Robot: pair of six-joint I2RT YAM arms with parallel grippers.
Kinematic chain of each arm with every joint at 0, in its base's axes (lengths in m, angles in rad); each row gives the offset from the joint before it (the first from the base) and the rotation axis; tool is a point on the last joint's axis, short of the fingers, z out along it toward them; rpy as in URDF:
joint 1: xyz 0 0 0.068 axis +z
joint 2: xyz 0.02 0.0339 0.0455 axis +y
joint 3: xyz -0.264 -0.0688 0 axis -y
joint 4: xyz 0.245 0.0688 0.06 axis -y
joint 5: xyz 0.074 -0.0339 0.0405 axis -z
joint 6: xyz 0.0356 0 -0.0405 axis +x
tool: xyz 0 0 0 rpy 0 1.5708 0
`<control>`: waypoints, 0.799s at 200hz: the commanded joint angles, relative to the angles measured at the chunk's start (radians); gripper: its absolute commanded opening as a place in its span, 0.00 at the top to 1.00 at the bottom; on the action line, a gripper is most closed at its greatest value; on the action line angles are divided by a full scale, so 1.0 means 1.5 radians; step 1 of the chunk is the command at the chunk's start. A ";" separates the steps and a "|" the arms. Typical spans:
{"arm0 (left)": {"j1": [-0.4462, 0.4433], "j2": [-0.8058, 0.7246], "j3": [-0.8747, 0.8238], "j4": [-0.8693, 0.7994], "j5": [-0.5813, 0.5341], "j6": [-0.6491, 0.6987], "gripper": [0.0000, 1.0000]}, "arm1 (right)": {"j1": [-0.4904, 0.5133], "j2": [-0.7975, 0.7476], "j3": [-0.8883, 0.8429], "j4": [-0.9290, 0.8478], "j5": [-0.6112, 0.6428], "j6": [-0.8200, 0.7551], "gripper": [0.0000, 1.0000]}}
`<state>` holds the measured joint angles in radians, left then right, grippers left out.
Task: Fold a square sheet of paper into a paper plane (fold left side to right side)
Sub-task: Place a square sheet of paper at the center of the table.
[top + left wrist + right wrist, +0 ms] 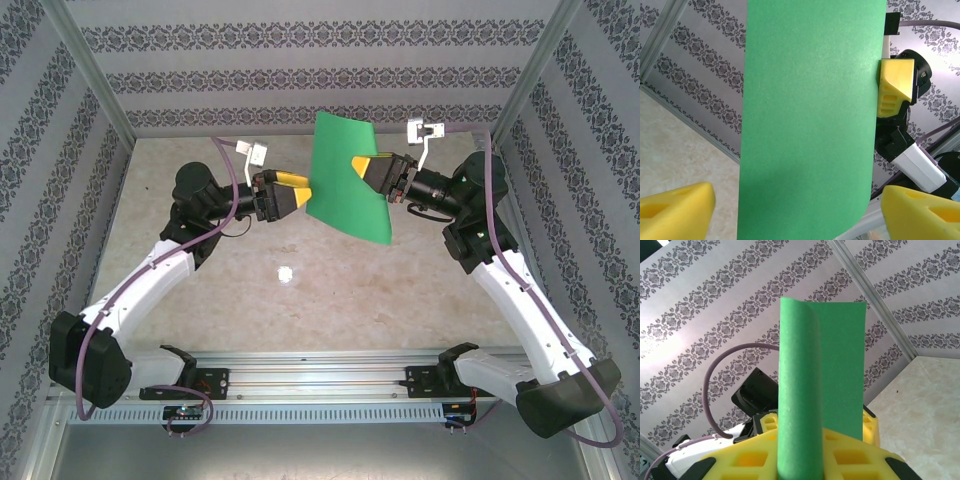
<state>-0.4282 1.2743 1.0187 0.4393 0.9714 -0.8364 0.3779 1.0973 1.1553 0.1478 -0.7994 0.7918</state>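
The square sheet of paper (345, 180) is bright green and hangs upright in the air above the table, bent into a curve. My right gripper (362, 165) is shut on its right edge; in the right wrist view the sheet (800, 390) rises from between the yellow fingers (745, 460). My left gripper (300, 190) is at the sheet's left edge with its jaws open. In the left wrist view the sheet (810, 125) stands between my two wide-apart yellow fingers (675, 210), and the right gripper's finger (895, 87) shows on its far edge.
The beige marbled table (300, 290) lies below both grippers. Patterned walls (320, 60) and metal frame posts (90, 70) close in the back and sides. A slotted metal rail (320, 385) runs along the near edge between the arm bases.
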 commanded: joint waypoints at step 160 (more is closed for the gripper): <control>-0.020 -0.003 0.008 -0.241 -0.109 0.112 1.00 | -0.059 -0.024 -0.031 -0.275 0.200 -0.181 0.49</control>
<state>-0.4477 1.2743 1.0252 0.2604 0.8989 -0.7242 0.3214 1.0805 1.1271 -0.0486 -0.6773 0.6487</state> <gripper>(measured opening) 0.056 0.451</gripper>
